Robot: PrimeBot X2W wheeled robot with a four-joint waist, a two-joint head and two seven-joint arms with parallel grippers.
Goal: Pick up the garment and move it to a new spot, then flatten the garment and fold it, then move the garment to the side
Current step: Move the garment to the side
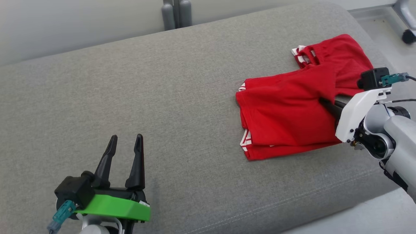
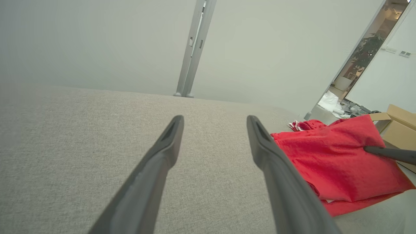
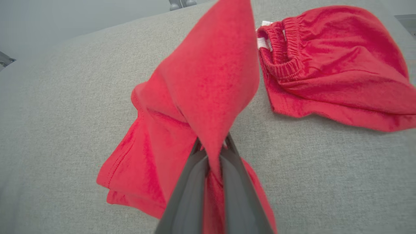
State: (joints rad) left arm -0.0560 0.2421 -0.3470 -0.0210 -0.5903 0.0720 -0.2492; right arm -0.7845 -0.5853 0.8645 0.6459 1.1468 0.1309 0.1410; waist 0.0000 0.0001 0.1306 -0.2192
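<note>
The garment (image 1: pixel 286 110) is a pair of red shorts with white side stripes, lying at the right of the grey cushion (image 1: pixel 162 97). The elastic waistband (image 1: pixel 305 57) of a second red garment beyond it points to the left. My right gripper (image 1: pixel 323 102) is shut on a fold of the red cloth and holds it raised off the cushion; in the right wrist view the garment (image 3: pixel 211 81) rises as a peak from the pinched fingertips (image 3: pixel 213 148). My left gripper (image 1: pixel 125 139) stands open at the lower left, well apart from the garment (image 2: pixel 331 162), with nothing between its fingers (image 2: pixel 169 139).
The cushion's front edge (image 1: pixel 292 208) runs along the lower right, with pale floor beyond it. Grey posts (image 1: pixel 177 13) stand behind the cushion. A chair castor (image 1: pixel 408 35) is at the far right, and a cardboard box (image 2: pixel 399 126) sits past the garment.
</note>
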